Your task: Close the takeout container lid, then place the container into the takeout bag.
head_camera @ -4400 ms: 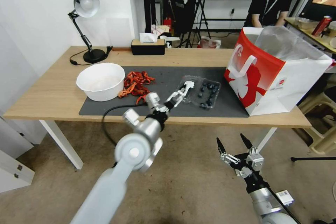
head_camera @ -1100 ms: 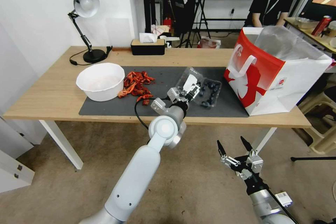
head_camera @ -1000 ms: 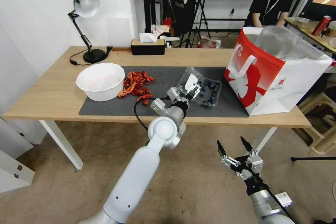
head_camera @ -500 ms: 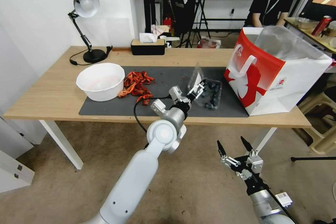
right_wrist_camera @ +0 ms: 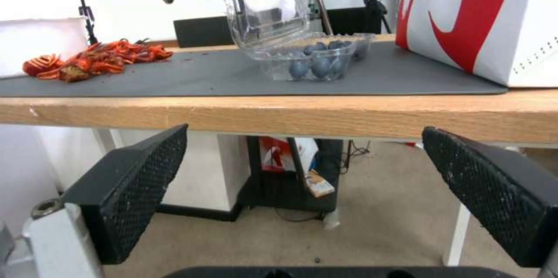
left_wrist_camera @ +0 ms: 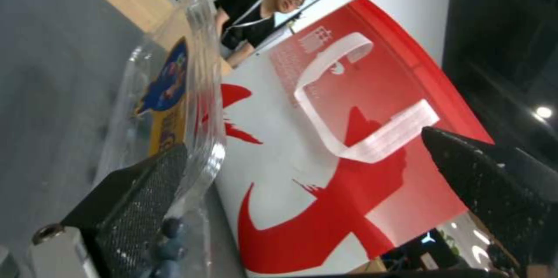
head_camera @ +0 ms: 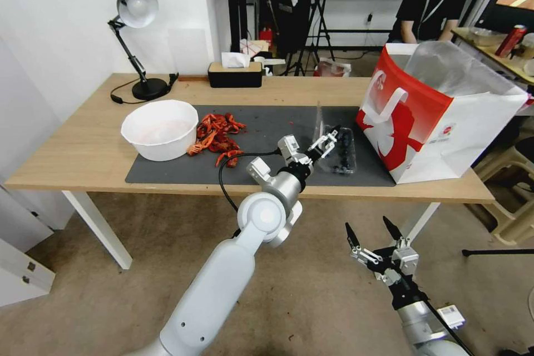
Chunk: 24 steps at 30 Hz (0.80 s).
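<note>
While its fingers are spread, the left hand [head_camera: 326, 142] pushes one pad against the upright lid [head_camera: 319, 118] of the takeout container [head_camera: 340, 151], near the counter's [head_camera: 83, 150] front edge, beside the takeout bag [head_camera: 423, 122]. Below that edge, the right hand [head_camera: 371, 233] hangs spread too.
</note>
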Motion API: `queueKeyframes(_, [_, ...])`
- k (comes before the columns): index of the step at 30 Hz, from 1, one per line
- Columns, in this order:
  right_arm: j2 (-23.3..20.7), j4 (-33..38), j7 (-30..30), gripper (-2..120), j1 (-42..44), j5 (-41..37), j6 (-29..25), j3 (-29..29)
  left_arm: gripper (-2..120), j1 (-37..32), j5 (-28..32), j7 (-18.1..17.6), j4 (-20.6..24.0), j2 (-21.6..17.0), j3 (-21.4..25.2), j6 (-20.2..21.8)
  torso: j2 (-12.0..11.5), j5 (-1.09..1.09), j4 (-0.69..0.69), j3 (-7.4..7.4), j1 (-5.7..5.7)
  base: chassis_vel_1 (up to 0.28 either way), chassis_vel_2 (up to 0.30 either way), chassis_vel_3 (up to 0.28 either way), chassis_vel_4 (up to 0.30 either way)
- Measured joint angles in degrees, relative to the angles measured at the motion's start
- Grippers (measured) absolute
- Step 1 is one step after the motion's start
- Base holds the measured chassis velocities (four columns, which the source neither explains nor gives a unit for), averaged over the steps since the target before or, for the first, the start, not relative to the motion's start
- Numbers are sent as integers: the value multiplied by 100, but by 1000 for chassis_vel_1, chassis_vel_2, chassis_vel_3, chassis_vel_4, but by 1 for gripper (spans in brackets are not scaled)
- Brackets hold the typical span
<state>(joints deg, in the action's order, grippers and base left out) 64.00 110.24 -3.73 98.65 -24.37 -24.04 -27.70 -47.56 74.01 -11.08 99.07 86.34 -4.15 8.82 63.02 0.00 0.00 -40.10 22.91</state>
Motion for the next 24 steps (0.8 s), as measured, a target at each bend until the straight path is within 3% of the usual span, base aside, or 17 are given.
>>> queueKeyframes(24, [26, -63, 16, 100, -31, 85, 1, -7, 100, 579, 279, 303, -474, -9, -235, 240, 0, 0, 0, 0, 1, 0, 0, 0, 0])
